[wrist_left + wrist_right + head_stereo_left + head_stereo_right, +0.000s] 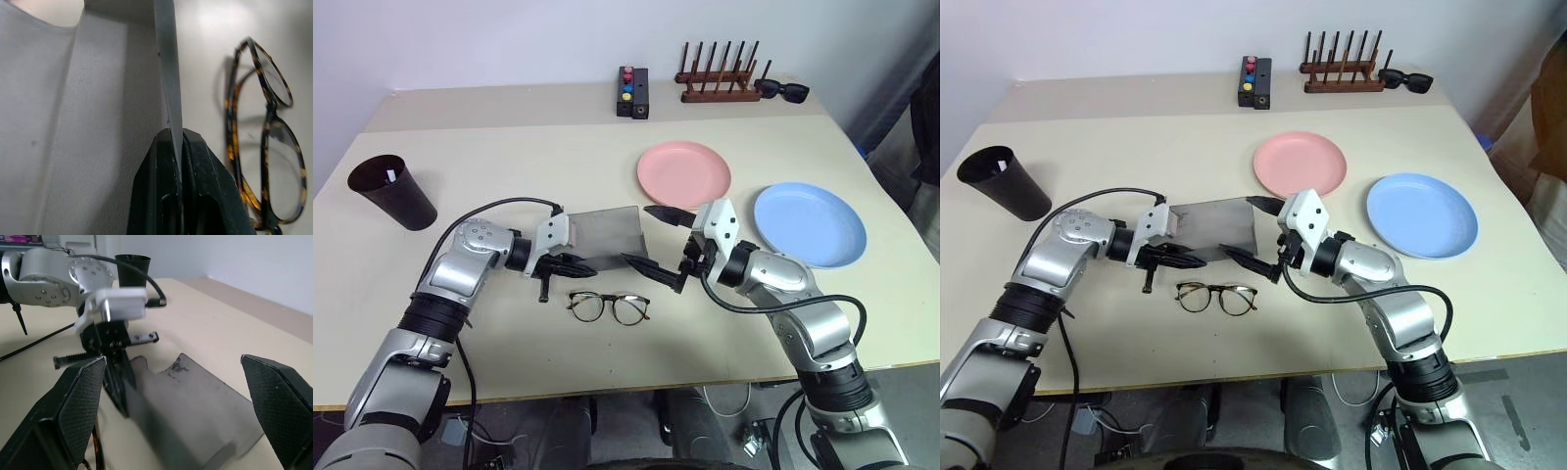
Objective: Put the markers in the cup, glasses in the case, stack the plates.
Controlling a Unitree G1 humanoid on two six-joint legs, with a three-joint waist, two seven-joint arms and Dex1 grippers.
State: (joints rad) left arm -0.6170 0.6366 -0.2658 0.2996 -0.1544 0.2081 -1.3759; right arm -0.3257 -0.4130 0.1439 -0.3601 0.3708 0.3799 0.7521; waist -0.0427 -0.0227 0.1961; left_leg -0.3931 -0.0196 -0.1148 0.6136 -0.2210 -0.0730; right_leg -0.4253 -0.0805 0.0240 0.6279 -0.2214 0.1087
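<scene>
The grey case [607, 233] lies at the table's middle. My left gripper [590, 263] is shut on its thin near edge, the fingers [195, 171] clamped on the grey wall. My right gripper [637, 234] stands open, level, its fingers [80, 404] spread wide at the case's right end, not touching it. The dark-rimmed glasses [609, 306] lie folded shut on the table just in front of the case. A dark cup [393, 191] stands at the far left, with a small white thing showing inside. The pink plate [683, 168] and blue plate [810, 223] sit apart on the right.
At the table's back stand a black box with coloured buttons [632, 91], a wooden peg rack [720, 80] and black sunglasses [783, 91]. Cables loop from both wrists over the table. Bare tabletop lies between the cup and the case.
</scene>
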